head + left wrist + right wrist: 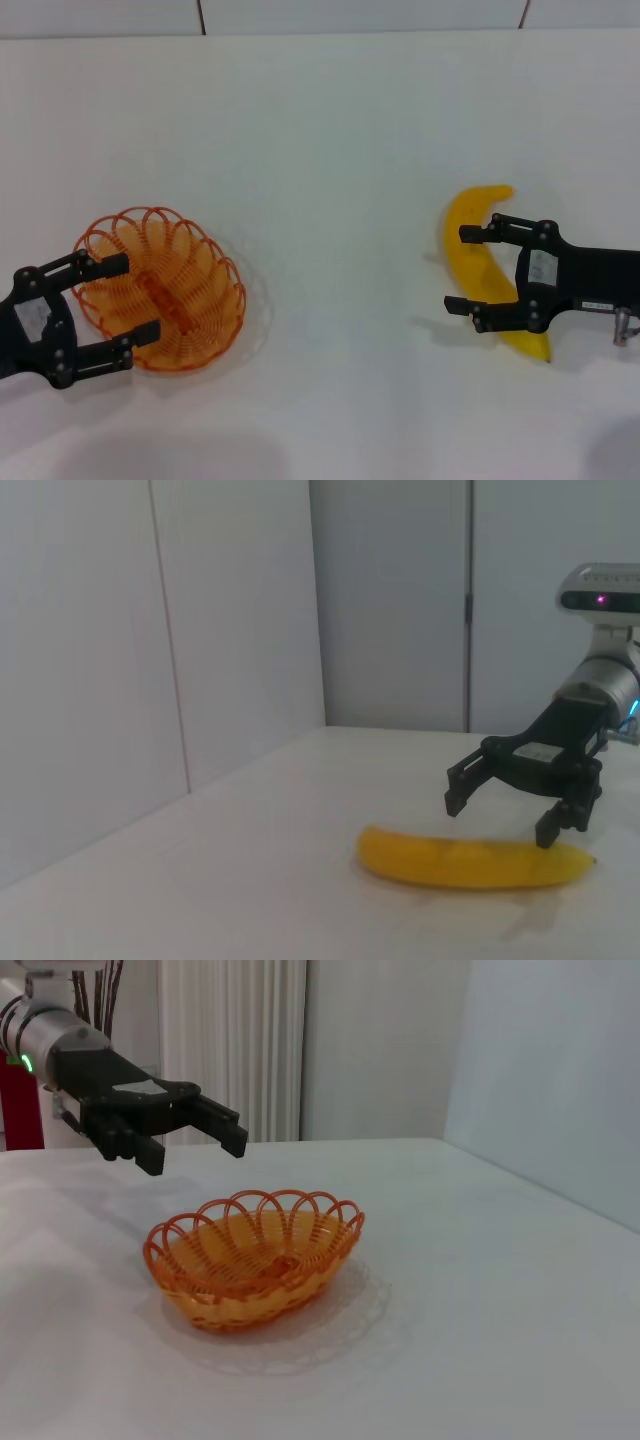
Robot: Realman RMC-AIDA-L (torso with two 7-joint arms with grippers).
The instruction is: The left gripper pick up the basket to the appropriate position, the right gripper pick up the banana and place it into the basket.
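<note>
Both pairs of fingers are standing apart, the left gripper point(142, 299) hovering over the near-left rim of the basket point(190, 290) sitting on the white desk point(340, 150), while the right gripper point(466, 270) is hovering over the banana point(468, 245) lying well apart to the right.

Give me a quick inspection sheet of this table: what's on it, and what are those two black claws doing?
Surface: white table, bare apart from two things.
Job's things: orange basket upright, nothing in it; banana lying flat, far from it.
Clutter: nothing seen.
Grippers: left gripper open, above the basket's near rim; right gripper open, fingers just above the banana.
Cables: nothing seen on the table.
Surroundings: pale wall panels, curtain.
</note>
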